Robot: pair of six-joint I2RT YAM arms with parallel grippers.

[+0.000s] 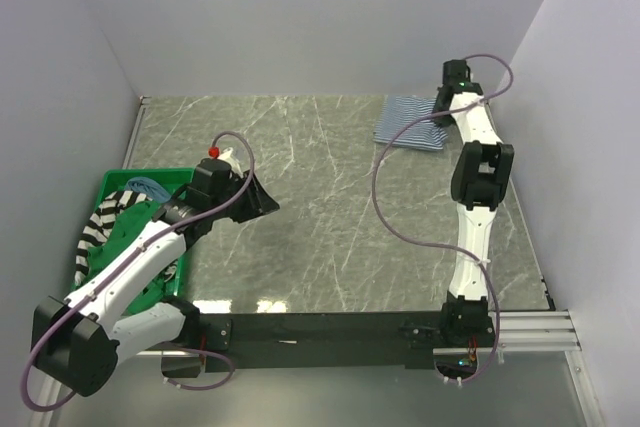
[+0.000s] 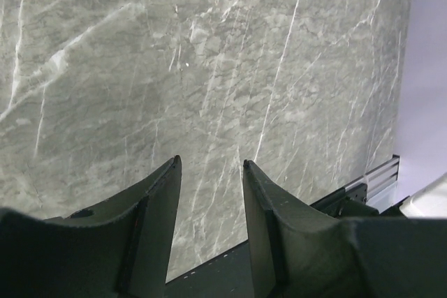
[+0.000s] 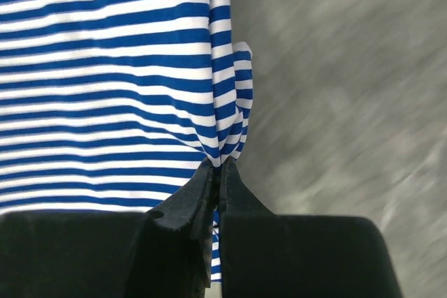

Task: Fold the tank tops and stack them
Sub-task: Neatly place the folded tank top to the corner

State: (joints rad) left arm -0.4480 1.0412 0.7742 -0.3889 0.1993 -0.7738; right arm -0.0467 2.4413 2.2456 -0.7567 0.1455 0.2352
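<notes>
Right end effector (image 3: 218,167) is clamping the bunched edge of the thin blue-white striped cloth tank top (image 3: 105,75) at the grey marbled bench's (image 1: 320,227) far-right corner, by pale walls (image 1: 300,17); left end effector (image 2: 209,164) is gaping, empty.

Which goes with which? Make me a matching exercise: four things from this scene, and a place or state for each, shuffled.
Things:
1. thin-striped top
2. bold-striped top
3. bin
4. left jaws

Places or states:
A. open, above bare table
B. inside the bin
C. far right corner, pinched by right jaws
D. at the table's left edge

Pairs: 1-C, 2-B, 3-D, 4-A
</notes>
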